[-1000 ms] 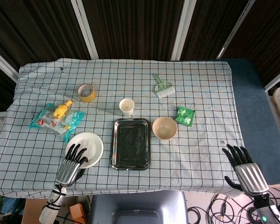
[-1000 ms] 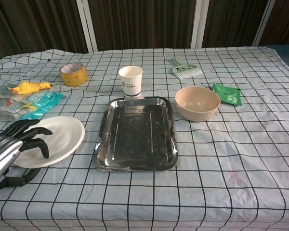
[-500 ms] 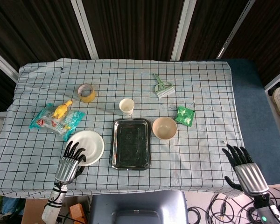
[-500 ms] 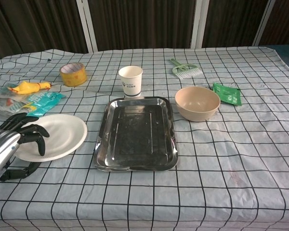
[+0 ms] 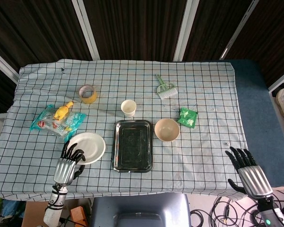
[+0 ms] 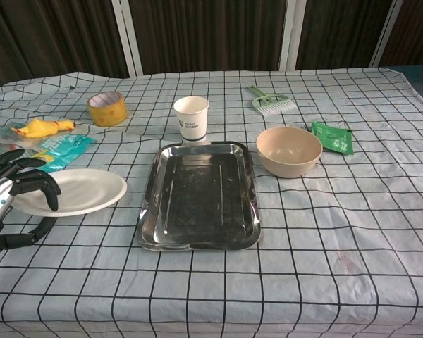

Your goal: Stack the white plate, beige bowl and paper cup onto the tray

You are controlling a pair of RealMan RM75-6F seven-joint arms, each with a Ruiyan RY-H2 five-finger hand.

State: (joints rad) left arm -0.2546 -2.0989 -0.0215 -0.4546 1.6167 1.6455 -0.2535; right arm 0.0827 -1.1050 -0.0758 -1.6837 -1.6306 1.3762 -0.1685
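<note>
From the head view, the steel tray [image 5: 133,145] lies empty on the checked-cloth counter [image 5: 203,94] before dark panelled walls; the paper cup [image 5: 128,108] stands beyond it, the beige bowl [image 5: 166,129] just beside it, and the right hand [image 5: 246,174] idles past the counter's near corner, fingers spread around nothing. From the chest view, the left hand [image 6: 7,201] grips the near edge of the white plate [image 6: 81,191], fingers [image 6: 37,184] curled over its rim, the plate left of the tray [image 6: 197,241], so I judge no stacking done yet.

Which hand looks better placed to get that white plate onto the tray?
The left hand: it already grips the white plate, just left of the tray. The right hand hangs open off the table's near right corner.
</note>
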